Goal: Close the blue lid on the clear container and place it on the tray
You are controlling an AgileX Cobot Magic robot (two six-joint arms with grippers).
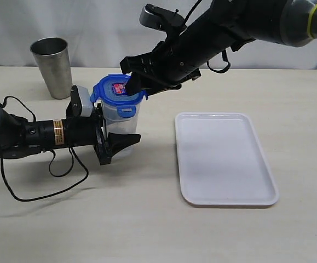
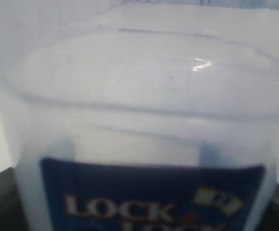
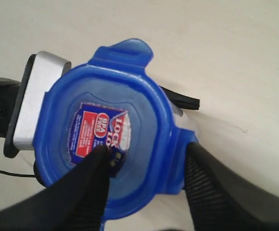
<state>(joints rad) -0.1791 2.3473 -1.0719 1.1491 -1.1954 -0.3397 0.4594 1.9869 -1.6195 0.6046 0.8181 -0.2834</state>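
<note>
"Left of the tray (image 1: 224, 159), how's the clear container (image 1: 120, 121)?"
"Upright on the worktop (image 1: 147, 230), see-through, blue-labelled, clamped between the left fingers (image 1: 122, 141). The blue lid (image 1: 117, 92) sits on it, red sticker (image 3: 98, 130) up; right fingers (image 3: 88, 178) spread, one tip on that sticker."
"Surroundings?"
"Pale wood-grain worktop, white backdrop (image 1: 103, 27)."

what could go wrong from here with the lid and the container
1. The right jaws straddle one edge of the blue lid, so an off-centre push might seat it crooked.
2. One tab looks flared out, so the lid may come off on the way to the tray.
3. The left jaws hold the clear container from the side; pressing down could tip it.
</note>
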